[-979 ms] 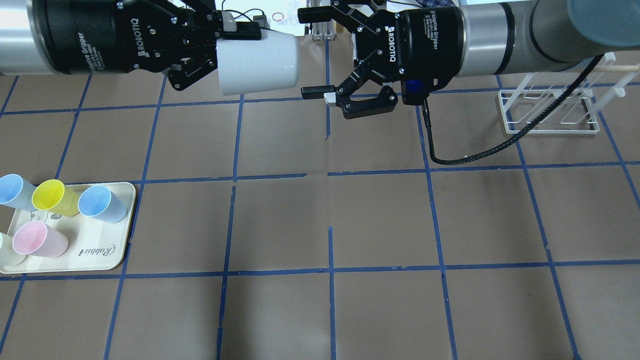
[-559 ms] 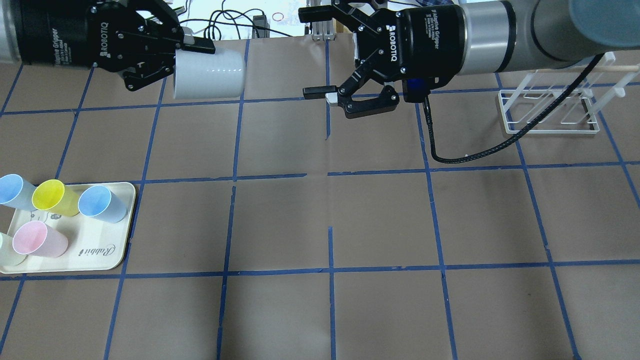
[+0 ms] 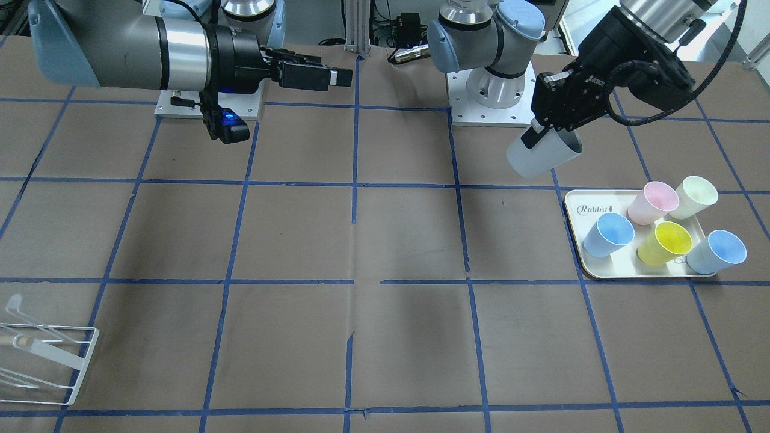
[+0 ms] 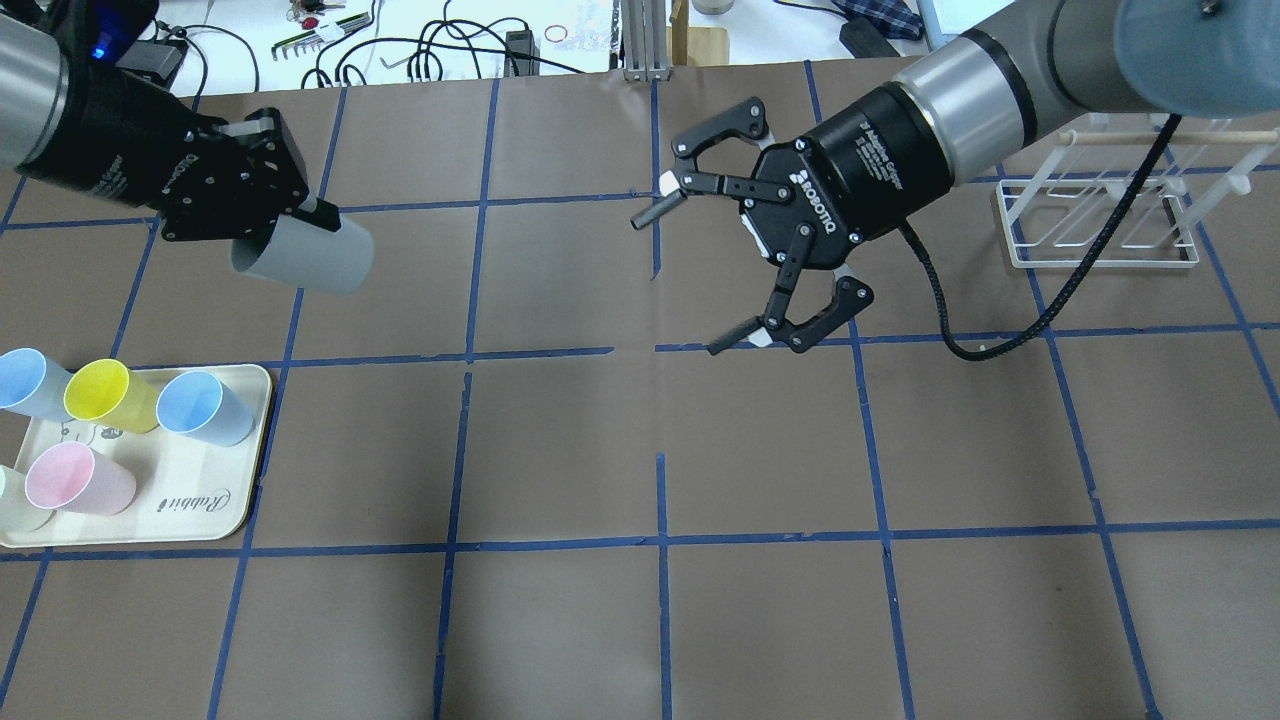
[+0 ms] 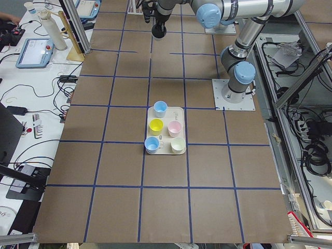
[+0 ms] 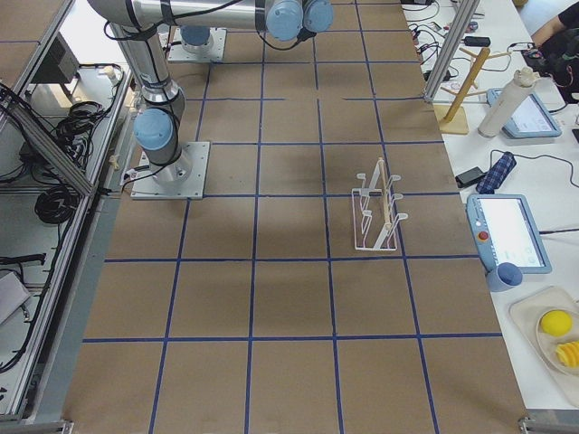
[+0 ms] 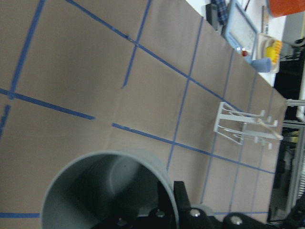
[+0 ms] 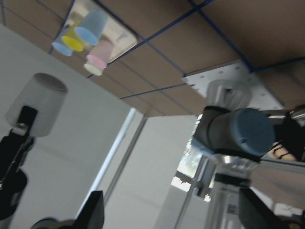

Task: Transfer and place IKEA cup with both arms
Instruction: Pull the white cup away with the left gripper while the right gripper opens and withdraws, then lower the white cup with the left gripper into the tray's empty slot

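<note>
Clenched on the mouth rim of the IKEA cup (image 4: 318, 262): the left gripper (image 4: 300, 228), one finger inside the wall in the left wrist view, the other outside. Carried in the air, clear of the table (image 4: 560, 440), at about 10 o'clock of the overhead view. Long axis near level and tipped a little: mouth toward the wrist at about 10 o'clock, closed end toward about 4 o'clock.

Spread wide and holding nothing: the right gripper (image 4: 686, 280), at 3 o'clock from the cup and well apart from it, fingertips turned toward 8 to 9 o'clock.

Near, at 7 o'clock from the cup: the tray (image 4: 258, 430), crowded but for a bare patch by the "Rabbit" lettering at its 4 to 5 o'clock corner.

Judging from that layout, most likely a set-down by the left arm, far the nearer of the two to the tray. Calls for swinging the closed end from 4 o'clock to straight below the wrist, then travelling toward 6 to 7 o'clock. Worth minding on the way: the blue cup (image 4: 200, 405), upright between the held cup and the bare patch, easy to clip with a low approach. If meant for a hand-over instead, closed end already turned roughly toward the open jaws at 3 o'clock.
</note>
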